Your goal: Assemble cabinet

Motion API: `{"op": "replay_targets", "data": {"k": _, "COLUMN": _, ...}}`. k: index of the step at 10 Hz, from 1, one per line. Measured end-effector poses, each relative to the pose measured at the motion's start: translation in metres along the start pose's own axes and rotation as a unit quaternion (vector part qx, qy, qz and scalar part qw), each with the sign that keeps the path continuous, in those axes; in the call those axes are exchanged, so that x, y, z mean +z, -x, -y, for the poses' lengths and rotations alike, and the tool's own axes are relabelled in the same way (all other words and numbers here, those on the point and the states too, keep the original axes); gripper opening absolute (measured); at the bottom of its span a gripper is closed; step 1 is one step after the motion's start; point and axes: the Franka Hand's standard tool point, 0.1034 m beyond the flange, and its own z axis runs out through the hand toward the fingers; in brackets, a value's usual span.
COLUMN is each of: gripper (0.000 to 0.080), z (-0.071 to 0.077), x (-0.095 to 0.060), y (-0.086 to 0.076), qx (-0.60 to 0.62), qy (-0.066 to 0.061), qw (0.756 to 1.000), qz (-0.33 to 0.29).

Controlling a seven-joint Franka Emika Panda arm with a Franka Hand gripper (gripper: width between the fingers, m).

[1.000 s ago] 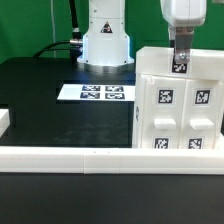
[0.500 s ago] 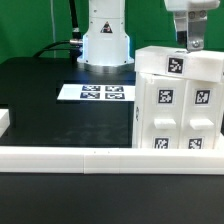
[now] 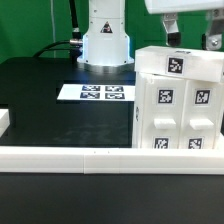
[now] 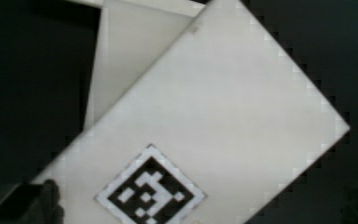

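Fingers (image 3: 192, 40) wide open and empty at upper right, just above the cabinet (image 3: 178, 100) on the tabletop's (image 3: 50, 115) right side; I'd rise straight clear so its top panel (image 3: 180, 63) isn't nudged.

White cabinet (image 3: 178, 100) bears black-and-white square markers; the bench (image 3: 50, 100) is black, the marker board (image 3: 95, 93) white.
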Motion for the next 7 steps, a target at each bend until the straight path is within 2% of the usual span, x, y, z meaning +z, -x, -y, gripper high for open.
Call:
{"op": "replay_targets", "data": {"k": 3, "gripper": 0.0797, "z": 0.0001, "x": -0.0001, "y": -0.0001, "qx": -0.107, "qy": 0.001, "qw": 0.994, "qz": -0.001}}
{"op": "replay_targets", "data": {"k": 7, "gripper": 0.0797, "z": 0.0003, "x": -0.0009, "y": -0.0058, "qx": -0.275, "qy": -0.001, "qw": 0.961, "qz": -0.001}}
